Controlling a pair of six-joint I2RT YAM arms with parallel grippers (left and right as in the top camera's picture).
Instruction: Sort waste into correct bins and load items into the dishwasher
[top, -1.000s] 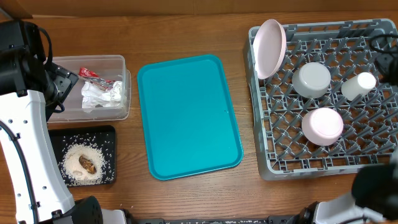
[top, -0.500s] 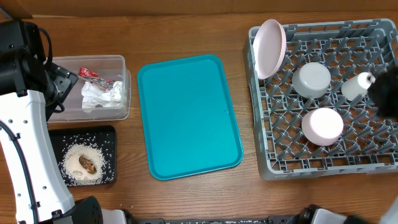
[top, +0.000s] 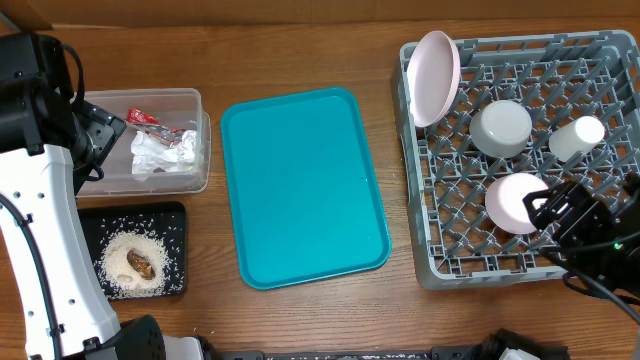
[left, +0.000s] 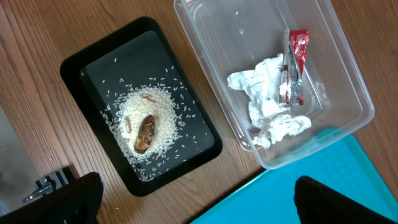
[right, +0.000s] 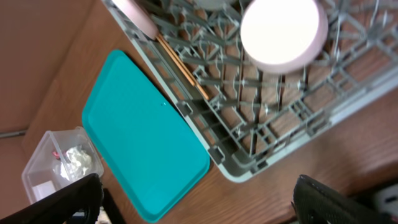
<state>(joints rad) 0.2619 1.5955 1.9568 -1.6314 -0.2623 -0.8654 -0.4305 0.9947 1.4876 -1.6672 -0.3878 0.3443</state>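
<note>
Since the pink bowl sits mouth-down in the near part of the dishwasher rack, just in front of the grey bowl and the white cup, only its smooth round base offers itself. It looks stiff, light and glossy, so probably slippery, and it may chip if knocked. Should it need shifting, the rim at the side seems a surer hold than the flat base. It is pale pink with a whiter centre, matching the pink plate standing on edge at the rack's far left corner. The right fingers are spread wide with nothing between them, above the rack's near edge. The left fingers are likewise parted and empty over the black tray of rice and the clear bin holding tissue and a red wrapper
</note>
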